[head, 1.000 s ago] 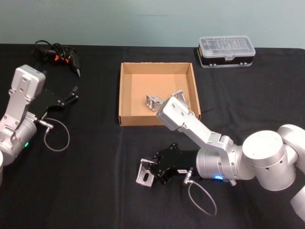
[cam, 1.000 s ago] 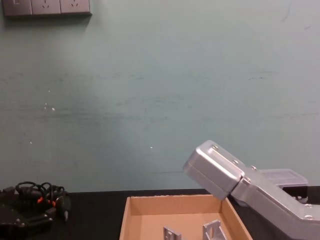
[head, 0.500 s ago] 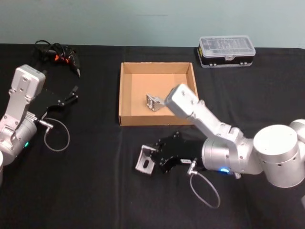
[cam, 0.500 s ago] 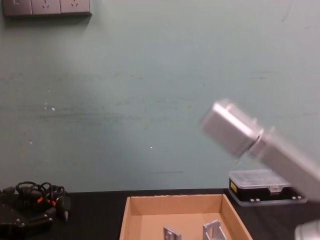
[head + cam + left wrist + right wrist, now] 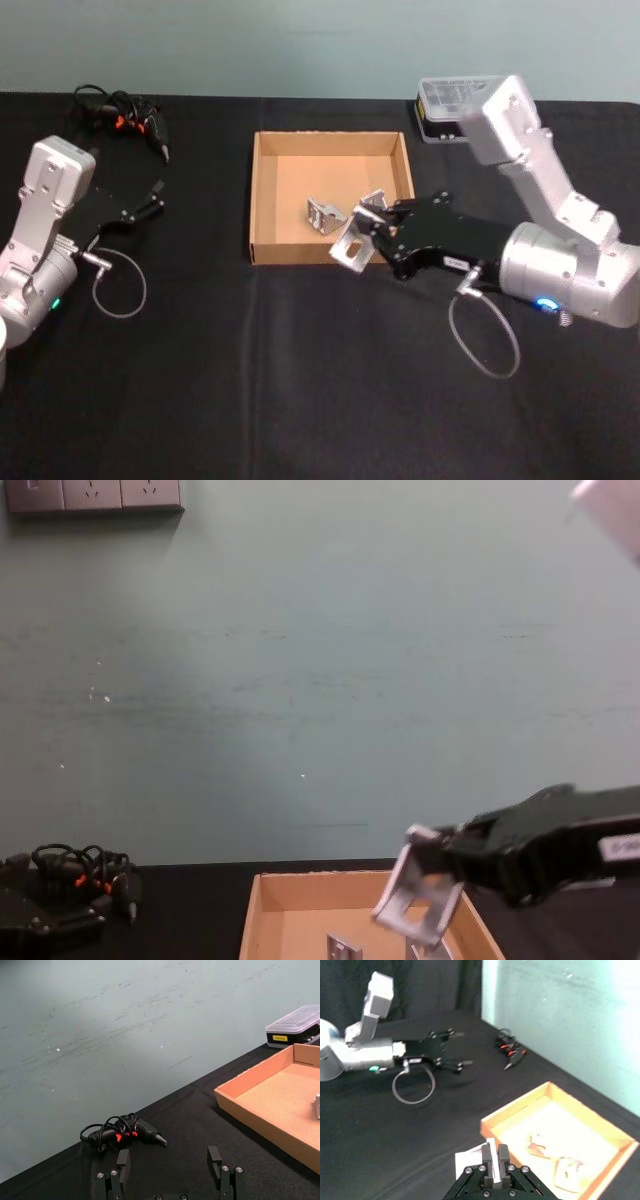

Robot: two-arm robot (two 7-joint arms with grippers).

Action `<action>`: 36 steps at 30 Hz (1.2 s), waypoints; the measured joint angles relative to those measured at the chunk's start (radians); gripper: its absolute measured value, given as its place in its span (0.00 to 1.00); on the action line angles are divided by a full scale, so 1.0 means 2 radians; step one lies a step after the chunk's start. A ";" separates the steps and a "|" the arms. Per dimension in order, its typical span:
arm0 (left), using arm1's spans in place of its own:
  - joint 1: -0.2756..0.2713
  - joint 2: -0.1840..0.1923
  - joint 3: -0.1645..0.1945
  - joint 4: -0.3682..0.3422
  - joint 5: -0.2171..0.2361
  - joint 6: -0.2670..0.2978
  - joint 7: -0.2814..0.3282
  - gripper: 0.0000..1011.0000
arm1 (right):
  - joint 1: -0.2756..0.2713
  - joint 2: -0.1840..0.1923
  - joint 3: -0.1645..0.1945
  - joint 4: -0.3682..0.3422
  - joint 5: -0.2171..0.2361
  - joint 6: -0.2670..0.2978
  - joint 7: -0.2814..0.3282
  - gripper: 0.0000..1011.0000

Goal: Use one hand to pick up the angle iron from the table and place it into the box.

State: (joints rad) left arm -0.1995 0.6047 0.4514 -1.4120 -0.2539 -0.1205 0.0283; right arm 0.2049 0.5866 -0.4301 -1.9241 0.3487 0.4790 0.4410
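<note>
My right gripper (image 5: 368, 238) is shut on a silver angle iron (image 5: 351, 246) and holds it tilted in the air above the front right wall of the tan cardboard box (image 5: 329, 136). The chest view shows that angle iron (image 5: 408, 899) hanging over the box (image 5: 290, 893) from the right gripper (image 5: 440, 858). In the right wrist view the fingers (image 5: 502, 1157) pinch the piece (image 5: 476, 1157). Two more angle irons (image 5: 322, 213) lie inside the box. My left gripper (image 5: 152, 201) is held open above the black table (image 5: 200, 380) at the far left.
A clear-lidded black organiser case (image 5: 456, 104) stands behind the box at the back right. A black tool with a coiled cable (image 5: 122, 117) lies at the back left. The right arm's cable loop (image 5: 484, 336) hangs over the table in front.
The right gripper has lifted the angle iron off the table in front of the box and carried it up and back to the box's front right wall. The left arm has not moved.
</note>
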 joint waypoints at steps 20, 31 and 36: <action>0.000 0.000 0.000 0.000 0.000 0.000 0.000 1.00 | -0.030 0.027 0.039 -0.007 0.030 -0.023 -0.027 0.08; 0.000 0.000 0.000 0.000 0.000 0.000 0.000 1.00 | 0.004 -0.006 0.036 0.051 0.013 -0.032 -0.051 0.08; 0.000 0.000 0.000 0.000 0.000 0.000 0.000 1.00 | 0.038 -0.035 0.022 0.100 -0.002 -0.036 -0.053 0.08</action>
State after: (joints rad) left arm -0.1995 0.6047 0.4514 -1.4120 -0.2539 -0.1205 0.0283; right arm 0.2811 0.5170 -0.3870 -1.7248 0.3454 0.4073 0.3341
